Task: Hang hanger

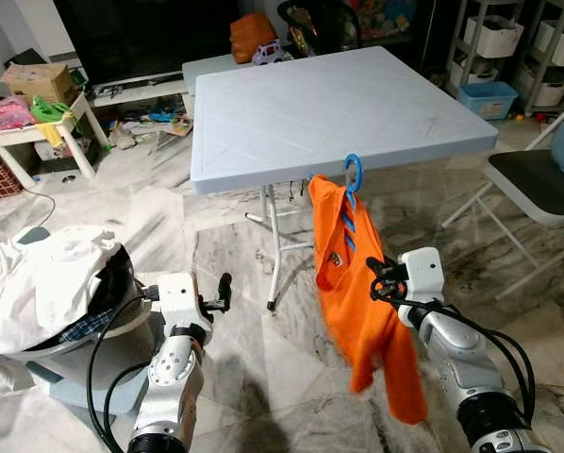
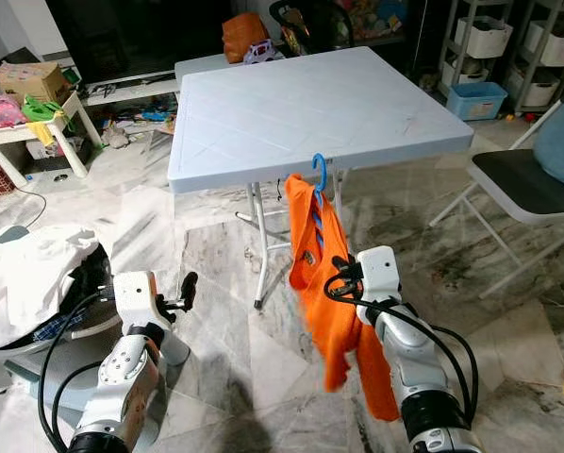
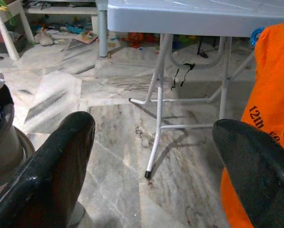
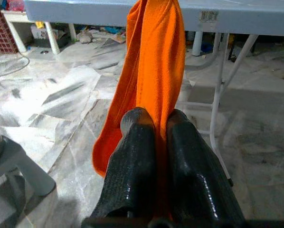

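In front of the desk front edge, the blue hanger hangs free, carrying an orange shirt. Right gripper fingers pinch the shirt fabric. Left gripper fingers are spread, empty. Laundry basket at left holds white clothes.

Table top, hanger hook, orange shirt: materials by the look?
Table top: likely moulded plastic, pale blue, matte, with pressed diagonal lines; thin white metal-looking legs.
Hanger hook: probably plastic, blue, glossy, free in front of the table edge.
Orange shirt: soft knit fabric, matte, folds and drapes; right gripper is shut on it.
Left gripper open, idle.
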Controlling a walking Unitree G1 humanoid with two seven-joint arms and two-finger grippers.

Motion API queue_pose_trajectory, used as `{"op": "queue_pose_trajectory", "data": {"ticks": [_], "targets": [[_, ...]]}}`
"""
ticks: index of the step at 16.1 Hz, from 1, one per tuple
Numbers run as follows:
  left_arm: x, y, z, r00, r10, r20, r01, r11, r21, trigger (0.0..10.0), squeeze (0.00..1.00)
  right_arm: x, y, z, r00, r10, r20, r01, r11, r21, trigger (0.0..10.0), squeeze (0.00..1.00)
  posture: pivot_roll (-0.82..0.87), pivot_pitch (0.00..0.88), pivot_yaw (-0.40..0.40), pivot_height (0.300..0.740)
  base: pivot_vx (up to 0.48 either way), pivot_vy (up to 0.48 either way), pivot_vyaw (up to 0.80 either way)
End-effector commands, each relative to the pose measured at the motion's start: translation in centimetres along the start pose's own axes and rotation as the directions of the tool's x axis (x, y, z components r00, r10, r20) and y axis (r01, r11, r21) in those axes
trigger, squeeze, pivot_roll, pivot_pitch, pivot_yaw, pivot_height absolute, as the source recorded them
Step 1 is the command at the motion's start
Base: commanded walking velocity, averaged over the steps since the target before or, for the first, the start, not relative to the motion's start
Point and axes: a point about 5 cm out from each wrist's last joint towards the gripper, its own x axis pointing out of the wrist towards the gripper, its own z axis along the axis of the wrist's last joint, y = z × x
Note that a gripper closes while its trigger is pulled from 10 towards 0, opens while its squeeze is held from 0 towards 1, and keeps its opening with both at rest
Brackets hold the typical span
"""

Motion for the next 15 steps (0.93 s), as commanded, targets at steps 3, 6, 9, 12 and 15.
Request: {"op": "queue_pose_trajectory", "data": {"ticks": [3,6,9,12,15], "targets": [[0.1,0.7,0.1,1.0,0.024,-0.008,-0.024,1.0,0.01,10.0,0.0,0.1,-0.3,1.1,0.999,0.013,0.045,-0.011,0.998,-0.054,10.0,0.0,-0.07,0.0,0.104,0.74,0.0,0.0,0.0],[0.0,0.6,0.0,0.998,-0.058,-0.02,0.059,0.998,0.029,10.0,0.0,-1.1,-0.8,2.0,0.979,0.191,0.065,-0.177,0.967,-0.182,10.0,0.0,-0.07,0.0,0.107,0.74,0.0,0.0,0.0],[0.1,1.0,-0.2,0.993,-0.104,-0.06,0.107,0.994,0.037,10.0,0.0,-2.6,-3.3,3.5,0.945,0.324,0.044,-0.31,0.931,-0.19,10.0,0.0,-0.07,0.0,0.105,0.74,0.0,0.0,0.0],[0.1,0.9,-0.9,0.987,-0.131,-0.092,0.135,0.99,0.047,10.0,0.0,-4.6,-4.3,5.4,0.848,0.53,0.007,-0.521,0.835,-0.174,10.0,0.0,-0.08,0.0,0.107,0.74,0.0,0.0,0.0],[0.1,1.3,-0.9,0.987,-0.136,-0.085,0.14,0.99,0.036,10.0,0.0,-6.7,-5.3,6.4,0.749,0.661,-0.045,-0.66,0.739,-0.133,10.0,0.0,-0.08,0.0,0.11,0.74,0.0,0.0,0.0]]}}
